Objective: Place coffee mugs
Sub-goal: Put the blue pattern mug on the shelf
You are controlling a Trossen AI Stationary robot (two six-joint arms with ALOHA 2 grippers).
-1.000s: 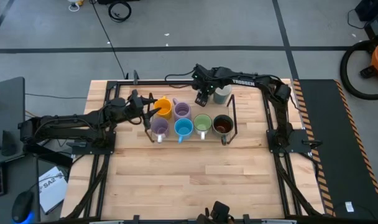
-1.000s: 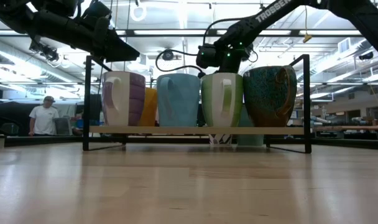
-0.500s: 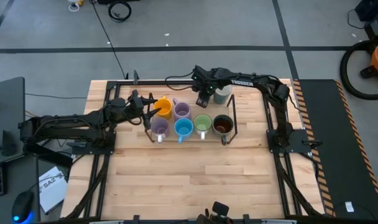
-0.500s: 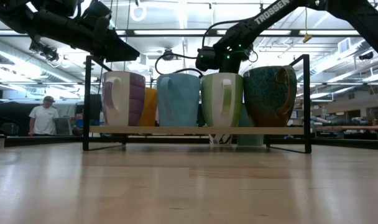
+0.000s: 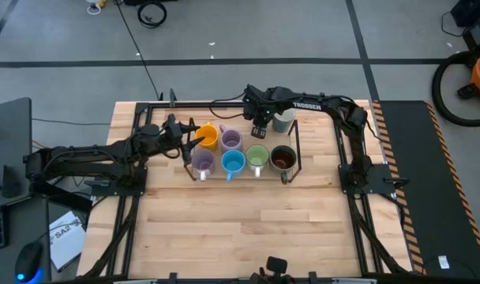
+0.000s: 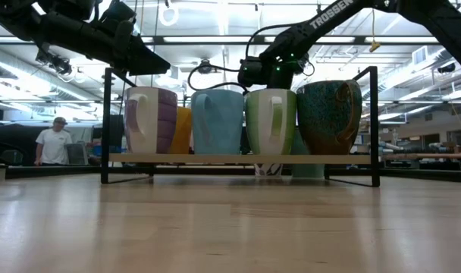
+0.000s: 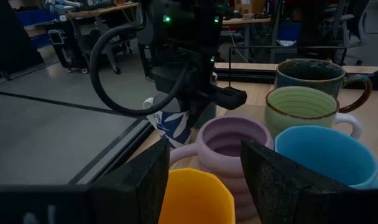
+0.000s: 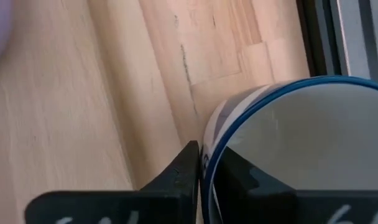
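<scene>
A pale wooden table (image 5: 248, 221) stands on grey floor (image 5: 248, 31). The right gripper (image 5: 258, 129) pinches the white patterned mug's (image 7: 176, 121) rim; the left gripper (image 5: 194, 139), jaws apart, hovers above the orange mug (image 5: 208, 137).

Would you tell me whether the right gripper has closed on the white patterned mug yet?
Shut on it: in the right wrist view the right gripper pinches the white patterned mug by its rim, one finger outside, one inside.
</scene>
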